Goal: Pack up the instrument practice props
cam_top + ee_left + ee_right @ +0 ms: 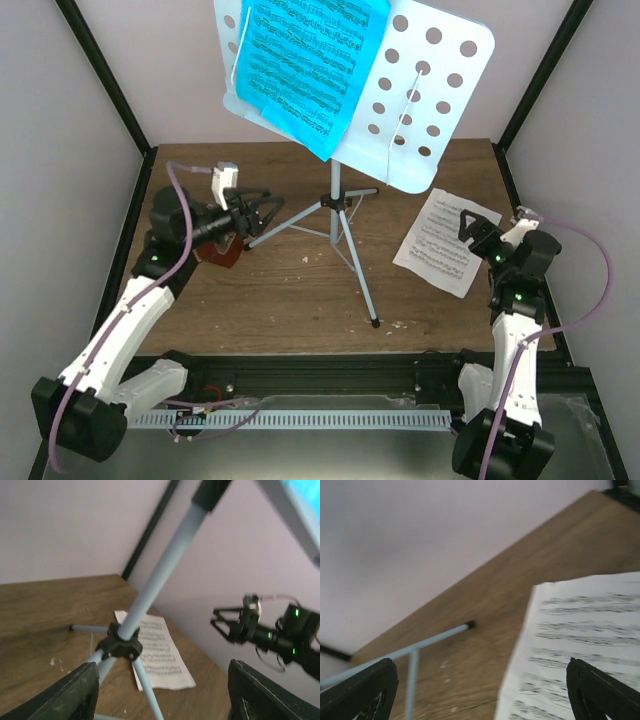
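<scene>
The brown wooden bench (290, 300) has the music stand's thin silver tripod (343, 228) standing about mid-way across it, legs splayed on the wood and one foot reaching toward the near edge. Over on the right a white sheet-music page (447, 243) lies flat and a little askew, apart from the tripod's feet. At the left sits a small red-brown metronome (222, 257), mostly hidden from above, and a few pale specks (304, 261) dot the wood near the middle.

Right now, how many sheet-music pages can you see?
2. A blue page sits on the perforated desk of the music stand; a white page lies flat on the table, right of the tripod. Others could be hidden behind the blue one.
</scene>
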